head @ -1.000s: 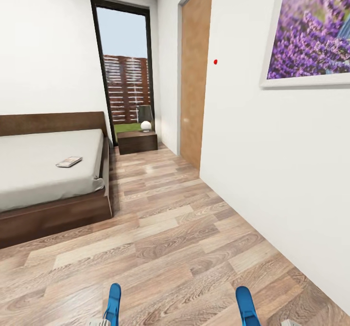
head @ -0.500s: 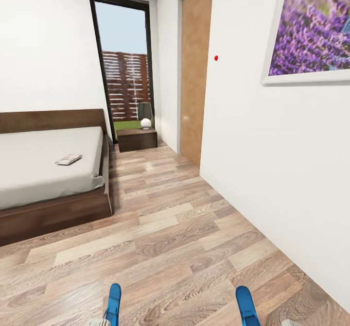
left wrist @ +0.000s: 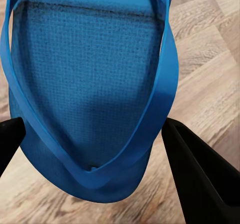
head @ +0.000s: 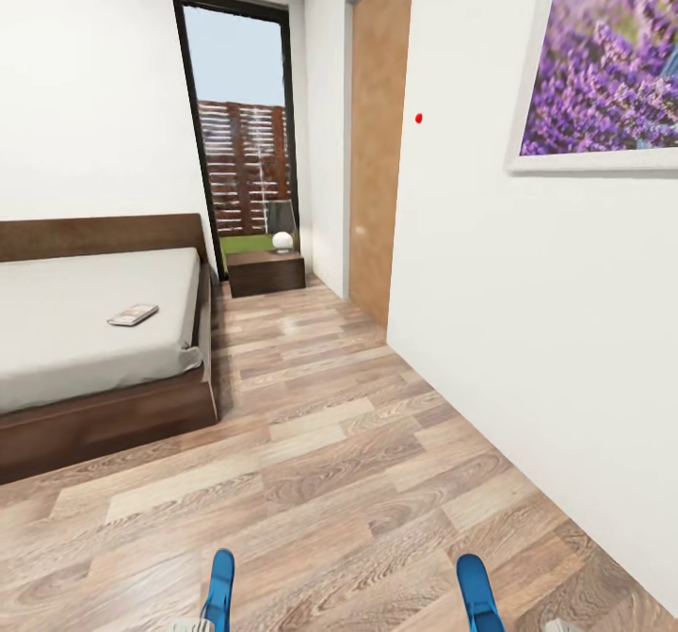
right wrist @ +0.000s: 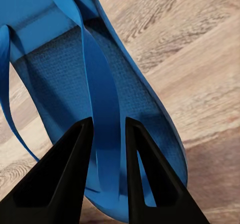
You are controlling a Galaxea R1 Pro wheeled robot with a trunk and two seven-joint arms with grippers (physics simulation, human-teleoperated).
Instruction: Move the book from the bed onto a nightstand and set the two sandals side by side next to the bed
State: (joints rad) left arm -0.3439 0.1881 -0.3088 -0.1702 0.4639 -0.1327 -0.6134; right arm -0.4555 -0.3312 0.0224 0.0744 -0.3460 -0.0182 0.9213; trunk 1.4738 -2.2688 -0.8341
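The book (head: 133,315) lies flat on the light-grey mattress of the bed (head: 66,340) at the left, near its right edge. A dark nightstand (head: 266,272) stands beyond the bed under the window. Both blue sandals hang above the floor at the head view's lower edge, the left sandal (head: 219,590) and the right sandal (head: 477,594). My left gripper (left wrist: 95,129) grips the left sandal (left wrist: 85,83) across its width, a black finger (left wrist: 200,174) on each side. My right gripper (right wrist: 107,124) is shut on a strap of the right sandal (right wrist: 60,73).
A white wall with a purple flower painting (head: 603,57) runs close along the right. A wooden door (head: 377,142) is set in it farther on. A lamp (head: 282,222) stands on the nightstand. Wood-plank floor (head: 339,425) stretches between bed and wall.
The whole head picture shifts slightly up and down as the camera moves. Both sandals stay in the grippers; the book has not moved.
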